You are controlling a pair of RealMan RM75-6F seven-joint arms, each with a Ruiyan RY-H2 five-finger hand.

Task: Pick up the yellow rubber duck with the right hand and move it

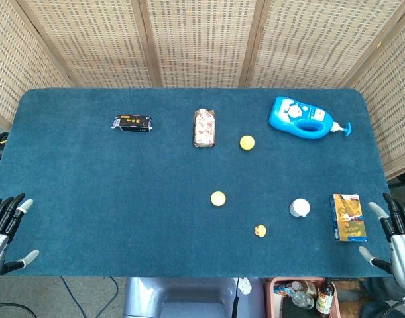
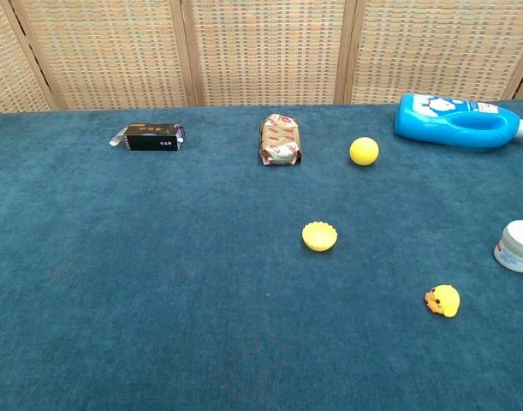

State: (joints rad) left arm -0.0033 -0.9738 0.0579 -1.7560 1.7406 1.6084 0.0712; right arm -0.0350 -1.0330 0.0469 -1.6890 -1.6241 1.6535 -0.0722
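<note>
— Where is the yellow rubber duck (image 1: 260, 230) now?

— It sits on the blue table (image 1: 89, 199), near the front edge, on my right half. It lies between the small yellow cup (image 1: 218, 198) and the white jar (image 1: 299, 207), a bit nearer to me than both. In the chest view the duck (image 2: 442, 300) looks tilted on its side, but it is small there, so I cannot say this for sure.

— And your right hand?

— My right hand (image 1: 396, 233) is at the right front corner of the table, well apart from the duck. The fingers are spread apart and it holds nothing. Just beside it lies a blue and yellow box (image 1: 348, 216).

— The left hand?

— My left hand (image 1: 4, 228) is at the left front corner, also with fingers apart and nothing in it.

— What else is on the table?

— At the far side, a dark small box (image 1: 132, 123), a wrapped packet (image 1: 204, 128), a yellow ball (image 1: 246, 142) and a blue bottle (image 1: 300, 119) lying flat.
</note>
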